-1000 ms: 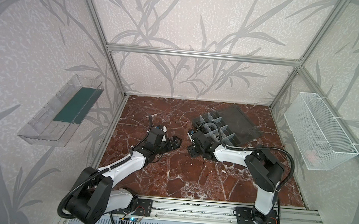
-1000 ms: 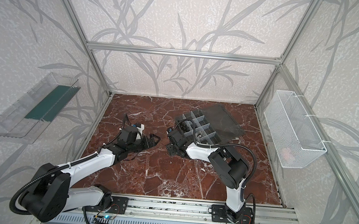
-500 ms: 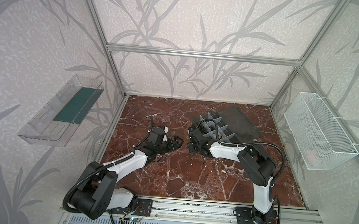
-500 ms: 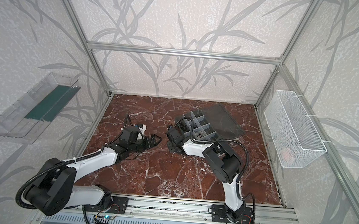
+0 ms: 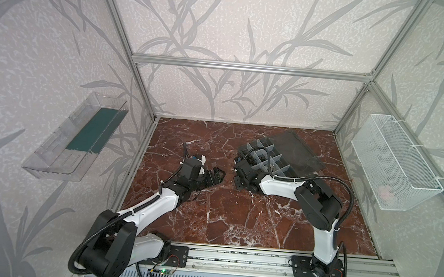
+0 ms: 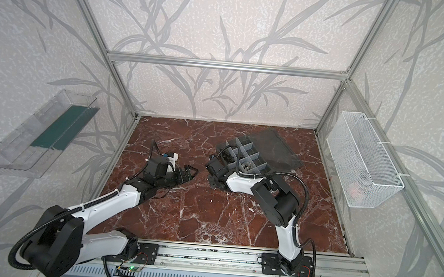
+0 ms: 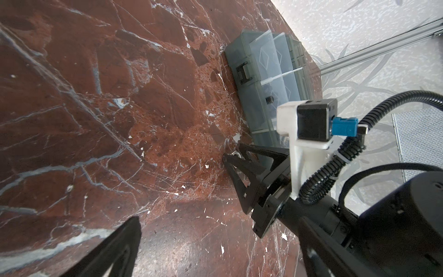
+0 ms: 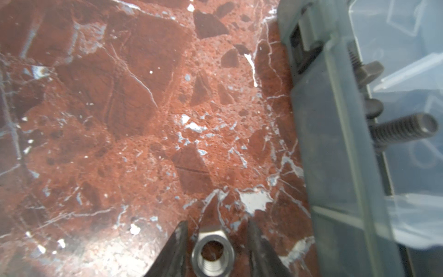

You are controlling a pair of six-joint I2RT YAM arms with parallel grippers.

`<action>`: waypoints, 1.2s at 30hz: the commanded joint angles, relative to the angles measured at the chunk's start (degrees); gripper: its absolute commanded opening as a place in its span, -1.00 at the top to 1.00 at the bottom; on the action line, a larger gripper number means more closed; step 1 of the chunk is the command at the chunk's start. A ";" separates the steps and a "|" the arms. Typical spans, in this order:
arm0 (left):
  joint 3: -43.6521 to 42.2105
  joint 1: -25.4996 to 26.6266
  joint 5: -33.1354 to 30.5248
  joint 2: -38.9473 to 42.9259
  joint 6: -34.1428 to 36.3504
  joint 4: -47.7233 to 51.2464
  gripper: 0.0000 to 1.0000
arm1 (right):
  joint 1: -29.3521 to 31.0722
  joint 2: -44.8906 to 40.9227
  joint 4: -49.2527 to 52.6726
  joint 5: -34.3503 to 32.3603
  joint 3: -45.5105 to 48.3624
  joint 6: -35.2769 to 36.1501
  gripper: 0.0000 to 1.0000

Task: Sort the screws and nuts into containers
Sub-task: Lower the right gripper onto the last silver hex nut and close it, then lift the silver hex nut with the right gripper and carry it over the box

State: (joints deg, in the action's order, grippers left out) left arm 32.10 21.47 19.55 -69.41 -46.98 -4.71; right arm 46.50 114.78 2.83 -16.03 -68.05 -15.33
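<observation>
right hand [image 8: 217,225]: half narrowed, one finger each side of a silver hex nut [image 8: 213,250], thin gap showing on both sides, not pinching yet
nut: flat on the worktop [image 8: 119,120], hole up, just beside the front wall of the organizer box [image 8: 323,144]; in both top views hidden under the right hand, just right of frame centre
left hand [image 5: 217,175]: spread wide, nothing seen between the fingers, low over the worktop left of centre, tips aimed at the right hand, apart from it
organizer box: upper right part of the worktop, lid [image 5: 296,151] laid open toward the back; compartments [image 5: 259,151] open upward
screws [image 8: 402,129]: dark ones already lying in the compartment nearest the nut
step (judged): grasp the nut, then lift it over the wall
risk 1: fingers meet the hex on corners, not flats, so the nut spins or squirts out sideways
risk 2: smooth metal on smooth stone, so a shallow pinch may slide the nut rather than lift it
risk 3: the box wall is close, so a finger could bump it and shove the box
risk 4: dropping into the nearest compartment would mix the nut with the screws
</observation>
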 commanded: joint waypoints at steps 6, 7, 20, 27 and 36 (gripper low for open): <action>-0.37 -0.36 -0.94 1.64 0.75 1.10 -0.99 | -0.36 -0.79 4.16 1.02 0.97 -0.09 0.56; -0.45 -0.32 -1.13 1.88 0.84 1.26 -0.99 | -0.37 -0.86 4.20 1.63 0.91 0.02 0.60; 1.31 -0.36 -1.37 4.28 1.98 3.38 -0.99 | -0.86 -14.51 4.99 4.87 5.23 0.90 0.82; 1.35 -0.30 -0.48 4.52 1.71 2.12 -0.99 | -6.16 -28.12 7.38 4.78 11.53 -1.16 0.82; 1.30 -0.30 -0.01 3.28 1.82 0.54 -0.99 | -17.53 -36.24 8.22 7.94 21.24 -4.44 0.82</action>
State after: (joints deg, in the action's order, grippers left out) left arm 32.10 21.32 19.20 -65.98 -45.87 -2.35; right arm 31.62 79.99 9.39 -10.04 -49.76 -17.67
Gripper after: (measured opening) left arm 0.995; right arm 0.240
